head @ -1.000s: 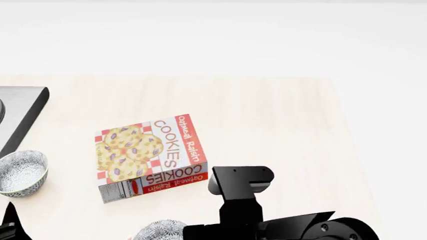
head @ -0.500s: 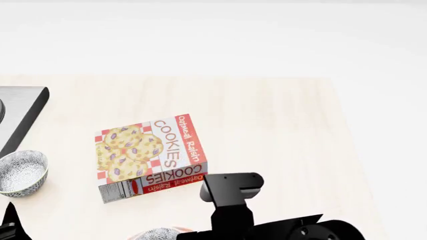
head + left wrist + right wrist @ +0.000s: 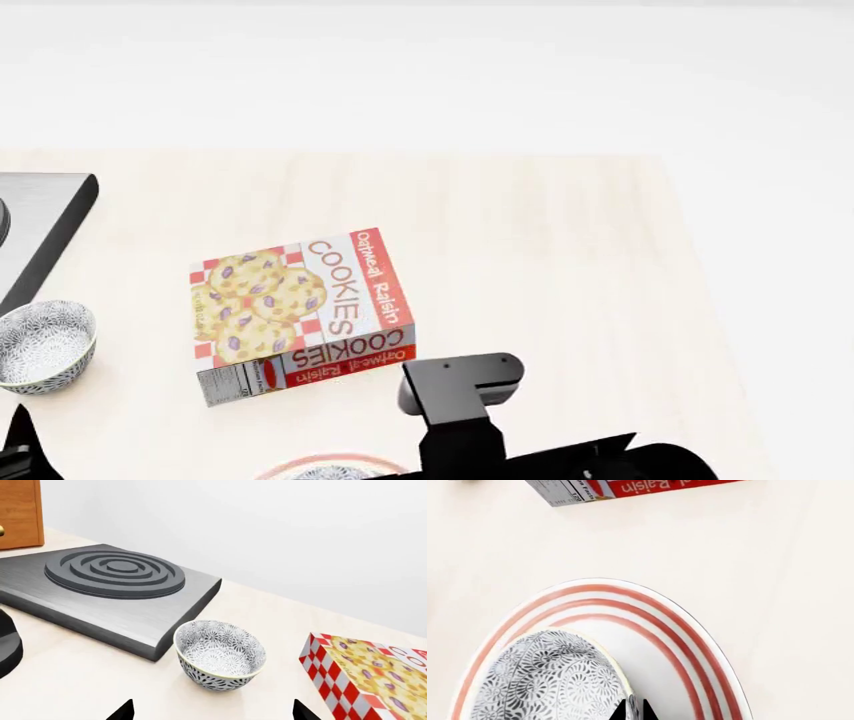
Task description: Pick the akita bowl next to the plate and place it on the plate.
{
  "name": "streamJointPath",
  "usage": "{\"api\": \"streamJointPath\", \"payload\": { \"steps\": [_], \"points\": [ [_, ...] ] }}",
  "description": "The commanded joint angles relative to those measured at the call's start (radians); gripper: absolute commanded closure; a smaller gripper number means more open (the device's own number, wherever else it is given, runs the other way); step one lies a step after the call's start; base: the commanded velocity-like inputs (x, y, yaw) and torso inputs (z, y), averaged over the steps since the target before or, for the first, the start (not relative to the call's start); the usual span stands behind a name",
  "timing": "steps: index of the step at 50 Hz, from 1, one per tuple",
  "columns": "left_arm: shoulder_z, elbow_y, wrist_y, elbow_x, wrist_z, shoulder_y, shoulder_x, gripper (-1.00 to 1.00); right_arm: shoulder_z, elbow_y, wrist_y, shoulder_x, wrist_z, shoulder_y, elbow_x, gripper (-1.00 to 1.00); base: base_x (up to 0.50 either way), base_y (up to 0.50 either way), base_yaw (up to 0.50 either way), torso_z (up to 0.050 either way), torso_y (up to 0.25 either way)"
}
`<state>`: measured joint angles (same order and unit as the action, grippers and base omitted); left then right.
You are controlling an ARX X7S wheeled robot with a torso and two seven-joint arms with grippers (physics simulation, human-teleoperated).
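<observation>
Akita bowl [image 3: 547, 680] over plate [image 3: 694, 645] | right fingers [image 3: 634, 711] pinch rim

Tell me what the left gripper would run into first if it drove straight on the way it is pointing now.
Most likely the second patterned bowl, which stands directly ahead of the left gripper between its two jaw tips, beside the stove plate. Nothing shows in between, though depth is uncertain from this view.

Bright, even light all round, washing the pale wooden desk [image 3: 534, 250] nearly white. Shadows are faint and soft. Everything looks sharp, with no glare, blur or edge distortion.
</observation>
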<state>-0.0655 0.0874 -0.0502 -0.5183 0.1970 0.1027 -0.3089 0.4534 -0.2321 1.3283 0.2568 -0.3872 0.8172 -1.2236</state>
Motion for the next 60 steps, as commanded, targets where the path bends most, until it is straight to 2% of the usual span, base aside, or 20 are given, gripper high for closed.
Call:
{"api": "streamJointPath", "payload": {
  "steps": [1,2,15,30,36,40,51,60],
  "points": [
    [0.003,-0.001,0.000,-0.002,0.003,0.000,-0.002,-1.00,0.032,0.016,-0.016,0.006,0.023,0.003,0.006,1.00,0.00,0.00,0.00,0.000,0.000],
    [0.003,0.001,0.001,-0.002,0.002,0.001,-0.002,-1.00,0.034,0.023,-0.015,0.010,0.029,0.007,0.004,-1.00,0.00,0.00,0.00,0.000,0.000],
    [0.005,-0.002,0.000,-0.006,0.006,0.000,-0.004,-1.00,-0.035,0.122,0.057,0.030,-0.108,0.027,-0.102,-1.00,0.00,0.00,0.00,0.000,0.000],
    [0.009,-0.002,0.002,-0.008,0.008,-0.001,-0.006,-1.00,-0.135,0.274,0.157,0.062,-0.424,0.065,-0.362,-1.00,0.00,0.00,0.00,0.000,0.000],
    [0.010,0.001,0.004,-0.008,0.009,0.000,-0.007,-1.00,-0.146,0.321,0.137,0.089,-0.455,0.049,-0.383,-1.00,0.00,0.00,0.00,0.000,0.000],
    [0.012,0.004,0.006,-0.007,0.008,0.002,-0.007,-1.00,-0.130,0.430,0.072,0.120,-0.432,0.024,-0.246,-1.00,0.00,0.00,0.00,0.000,0.000],
    [0.015,-0.003,0.005,-0.009,0.010,-0.002,-0.010,-1.00,-0.157,0.605,-0.100,0.181,-0.454,-0.094,-0.053,-1.00,0.00,0.00,0.00,0.000,0.000],
    [0.017,0.014,0.013,-0.009,0.004,0.005,-0.009,-1.00,-0.173,0.707,-0.295,0.241,-0.460,-0.256,0.158,-1.00,0.00,0.00,0.00,0.000,0.000]
  ]
}}
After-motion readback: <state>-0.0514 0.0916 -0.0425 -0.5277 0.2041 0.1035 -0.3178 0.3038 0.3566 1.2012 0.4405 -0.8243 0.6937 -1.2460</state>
